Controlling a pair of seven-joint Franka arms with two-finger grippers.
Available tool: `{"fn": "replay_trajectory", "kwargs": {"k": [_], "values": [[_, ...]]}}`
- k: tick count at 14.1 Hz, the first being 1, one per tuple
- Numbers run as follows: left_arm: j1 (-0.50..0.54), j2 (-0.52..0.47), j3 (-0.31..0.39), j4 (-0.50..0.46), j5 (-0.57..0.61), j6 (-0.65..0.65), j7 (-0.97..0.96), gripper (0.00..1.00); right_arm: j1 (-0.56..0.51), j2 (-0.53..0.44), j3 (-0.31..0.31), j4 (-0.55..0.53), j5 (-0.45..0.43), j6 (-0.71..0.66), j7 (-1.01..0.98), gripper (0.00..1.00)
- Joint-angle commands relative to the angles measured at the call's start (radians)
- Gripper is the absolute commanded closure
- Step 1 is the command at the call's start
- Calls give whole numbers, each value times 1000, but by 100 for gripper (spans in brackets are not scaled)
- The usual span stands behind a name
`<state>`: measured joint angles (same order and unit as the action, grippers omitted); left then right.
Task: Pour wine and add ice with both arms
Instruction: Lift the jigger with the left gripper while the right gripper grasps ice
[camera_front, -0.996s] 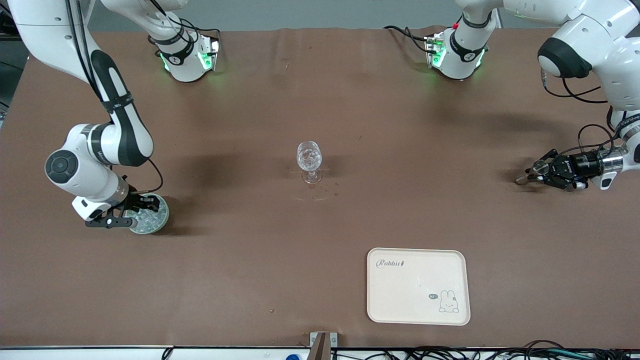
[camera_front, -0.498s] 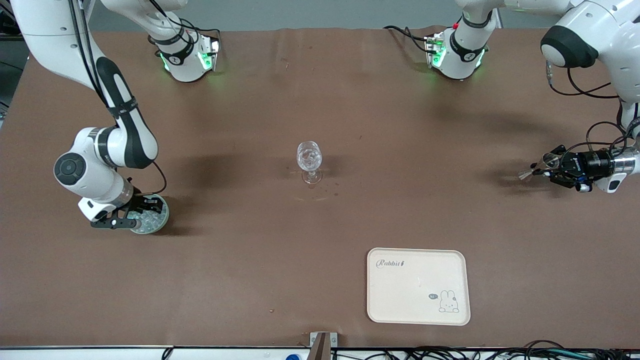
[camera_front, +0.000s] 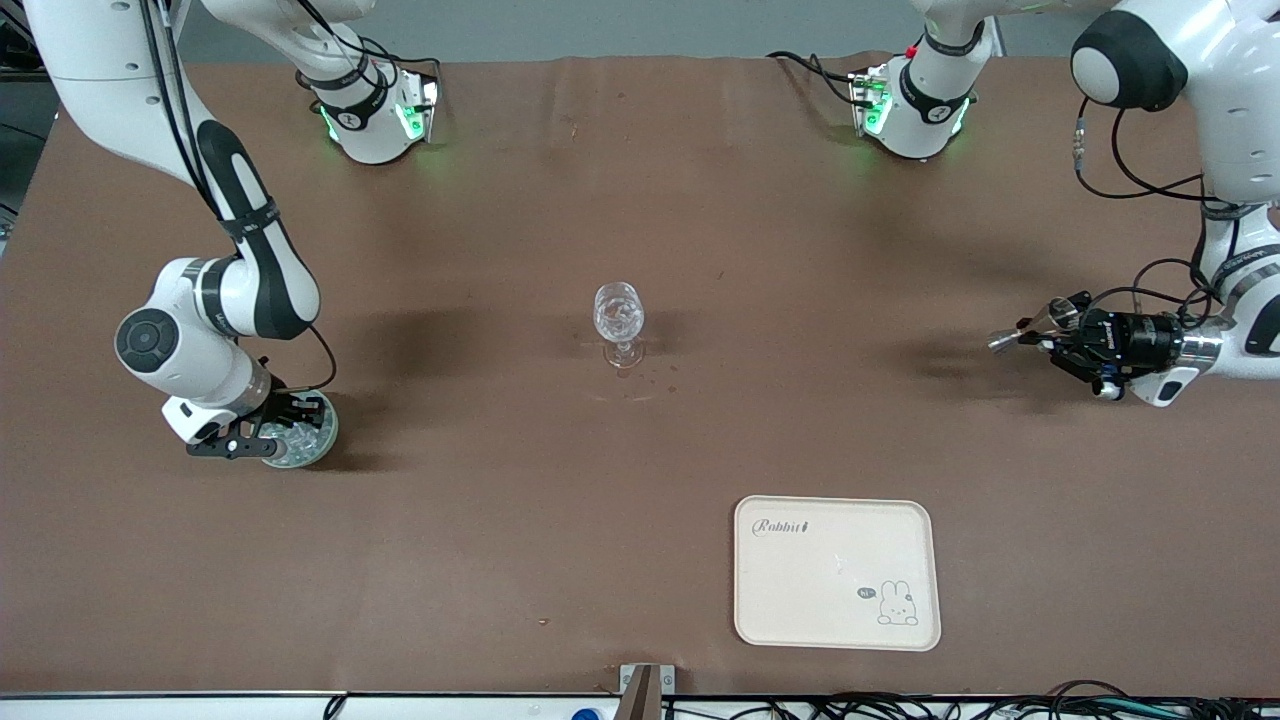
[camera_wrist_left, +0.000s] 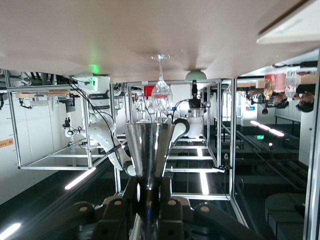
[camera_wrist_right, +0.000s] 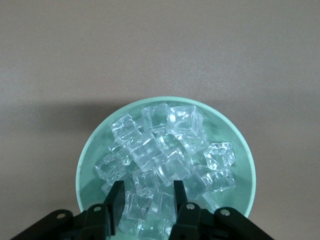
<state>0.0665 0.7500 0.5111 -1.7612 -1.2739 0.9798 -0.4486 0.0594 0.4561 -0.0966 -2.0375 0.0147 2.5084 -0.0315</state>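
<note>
Our left gripper (camera_front: 1052, 336), clamped on the small metal cone-shaped measuring cup (camera_front: 1030, 328), has swung toward the clear stemmed wine glass (camera_front: 619, 322); pouring nears. Our right gripper (camera_front: 285, 425), fingers apart, hangs over the ice (camera_wrist_right: 167, 159) in the pale green bowl (camera_wrist_right: 243, 150)

The right gripper (camera_front: 262, 432) hides part of the pale green bowl (camera_front: 318, 440) of ice (camera_wrist_right: 165, 160).
</note>
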Motion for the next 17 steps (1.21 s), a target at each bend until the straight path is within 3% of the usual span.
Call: {"fn": "replay_trajectory", "kwargs": {"k": [1,7,13,14,15,16,17], "values": [[-1,-202,-106,-214,-5,171,-38,99,2,-5,3,-18,7,6,16,74],[12,-441,-403,-388,-5,543,-217,99,2,-5,5,48,7,-75,41,97],[33,-532,-728,-405,-50,857,-418,99,5,-4,6,146,7,-237,67,100],[33,-538,-773,-403,-54,897,-436,99,4,6,6,143,7,-227,61,93],[33,-543,-820,-405,-76,956,-452,99,0,12,6,140,5,-223,56,75],[35,-544,-871,-406,-94,1006,-463,99,0,16,6,131,5,-214,55,64],[35,-544,-932,-406,-111,1077,-475,100,0,16,5,111,5,-197,54,58]]}}
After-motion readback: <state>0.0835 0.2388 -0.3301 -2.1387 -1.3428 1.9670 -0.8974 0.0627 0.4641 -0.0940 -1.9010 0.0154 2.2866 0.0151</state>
